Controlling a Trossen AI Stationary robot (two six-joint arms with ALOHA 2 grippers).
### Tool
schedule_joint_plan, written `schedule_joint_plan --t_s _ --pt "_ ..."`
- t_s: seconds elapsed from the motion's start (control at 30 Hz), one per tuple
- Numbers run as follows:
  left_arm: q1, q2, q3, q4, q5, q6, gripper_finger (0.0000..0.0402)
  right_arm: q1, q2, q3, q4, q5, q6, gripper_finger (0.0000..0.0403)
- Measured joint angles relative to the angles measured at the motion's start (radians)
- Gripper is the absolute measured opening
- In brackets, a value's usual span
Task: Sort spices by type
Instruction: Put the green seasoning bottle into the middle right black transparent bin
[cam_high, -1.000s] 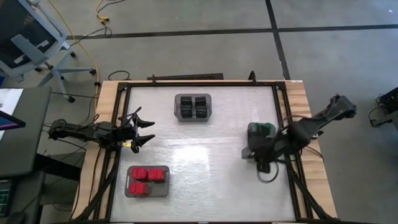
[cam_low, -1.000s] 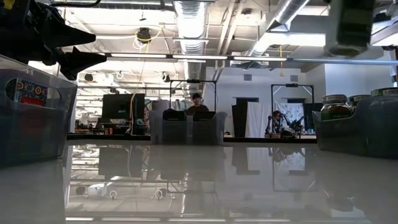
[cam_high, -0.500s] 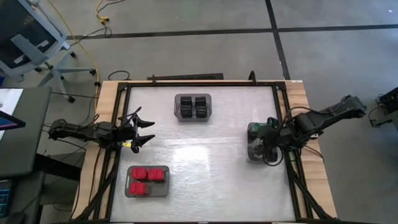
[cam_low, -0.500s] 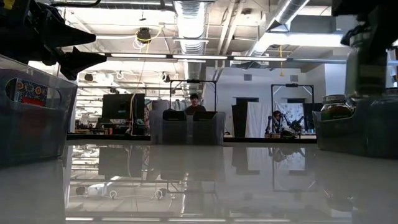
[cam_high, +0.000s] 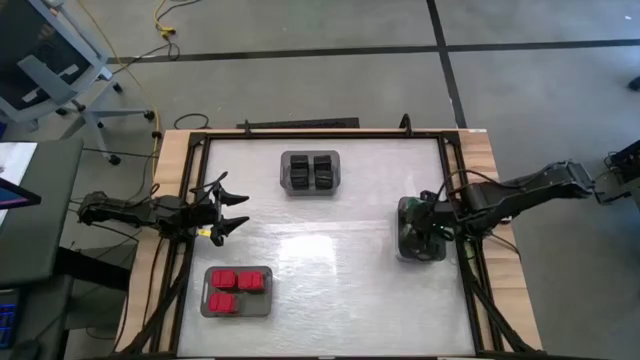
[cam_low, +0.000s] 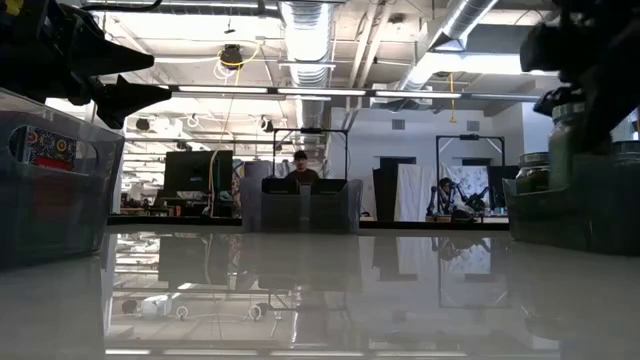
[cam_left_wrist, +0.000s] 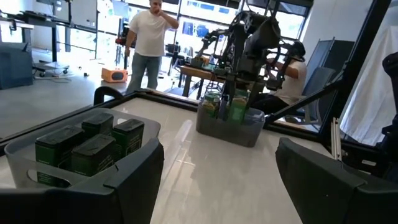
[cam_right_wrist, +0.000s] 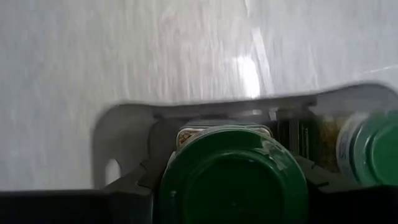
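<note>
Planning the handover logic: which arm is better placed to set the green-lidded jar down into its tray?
The right. Its pincer holds the green-lidded jar directly over the grey tray at the table's right side. The left pincer hangs open, empty, at the far left edge.

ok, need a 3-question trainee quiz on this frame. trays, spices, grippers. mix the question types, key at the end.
1. True or false: the tray of black containers sits at the table's far edge, the tray of red boxes nearer the left arm's side.
2. What is the right gripper holding?
A. a red box
B. a green-lidded jar
C. nothing
3. Fill in: the left gripper hovers with its fingers ____ and empty.

Key
1. True.
2. B. The right wrist view shows the jar between the fingers, over the grey tray that already holds another green-lidded jar.
3. open.
</note>
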Motion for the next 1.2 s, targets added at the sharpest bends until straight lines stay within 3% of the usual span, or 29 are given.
schedule_joint_plan --t_s 0.27,0.57,1.2 --pt "0.0 0.0 0.0 0.0 0.0 0.0 0.0298 -0.065 0.0 -0.08 0.083 -0.059 -0.052 0.0214" --pt "0.0 0.0 0.0 0.0 0.0 0.0 0.0298 -0.115 0.088 -0.092 0.117 -0.09 -0.07 0.0214" --pt "0.0 0.0 0.0 0.0 0.0 0.0 0.0298 -0.128 0.103 -0.093 0.158 -0.1 -0.087 0.0214"
